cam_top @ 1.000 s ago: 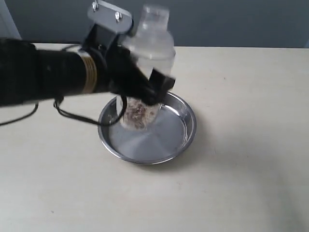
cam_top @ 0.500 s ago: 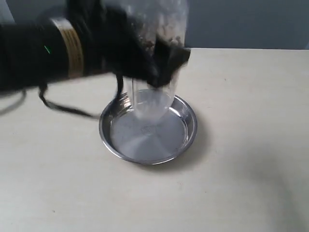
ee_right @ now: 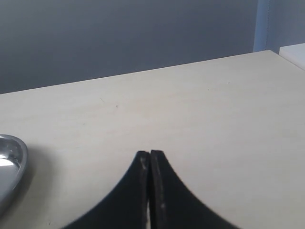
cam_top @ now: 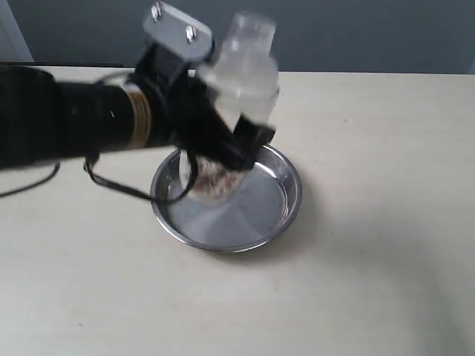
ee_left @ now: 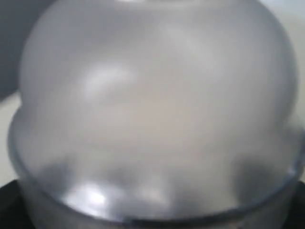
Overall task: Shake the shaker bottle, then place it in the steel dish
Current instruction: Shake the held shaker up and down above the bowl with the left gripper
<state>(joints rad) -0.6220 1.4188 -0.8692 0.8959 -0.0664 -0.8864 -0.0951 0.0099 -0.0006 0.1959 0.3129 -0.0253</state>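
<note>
One black arm comes in from the left in the exterior view, its left gripper (cam_top: 228, 142) clamped round the middle of the shaker bottle (cam_top: 241, 70). The bottle leans right, cap uppermost and blurred. Its grain-filled base sits low over the far left part of the steel dish (cam_top: 286, 208); whether it touches cannot be told. The dish lies on the pale table (cam_top: 371, 282).

In the left wrist view the frosted dome fills nearly everything, and the fingers are cut down to dark corners.

In the right wrist view the right gripper (ee_right: 150, 191) has its fingers pressed together over the table. Only a sliver of the dish's rim shows.
</note>
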